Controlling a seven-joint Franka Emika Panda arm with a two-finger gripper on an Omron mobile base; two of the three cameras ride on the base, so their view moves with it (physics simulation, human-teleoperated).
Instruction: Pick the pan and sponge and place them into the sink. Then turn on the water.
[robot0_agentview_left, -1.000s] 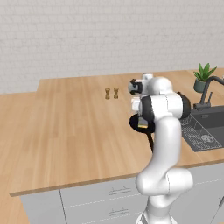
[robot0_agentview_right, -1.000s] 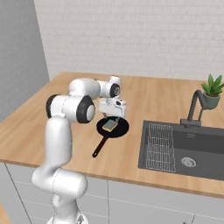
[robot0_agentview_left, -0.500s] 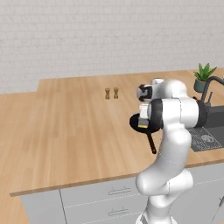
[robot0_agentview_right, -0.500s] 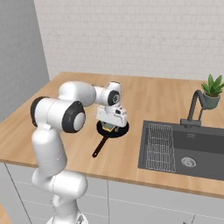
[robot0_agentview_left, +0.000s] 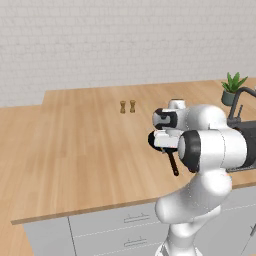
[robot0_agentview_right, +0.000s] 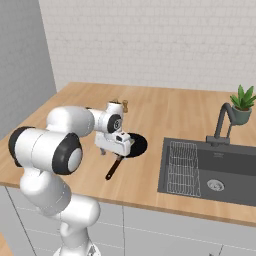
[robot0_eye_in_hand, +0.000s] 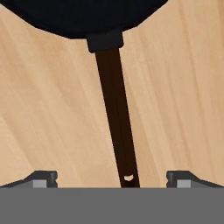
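Lowered since before, hand spreads wide astride the pan handle.

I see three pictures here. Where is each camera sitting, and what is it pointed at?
Left base view: behind the arm on its left, looking forward and down over the counter; the white arm rises at lower right.
Right base view: behind on its right, facing the sink; the arm rises at lower left.
Hand view: on the hand, looking down at the pan's handle between the open gripper.
Both base views share the pan, the counter and the plant.
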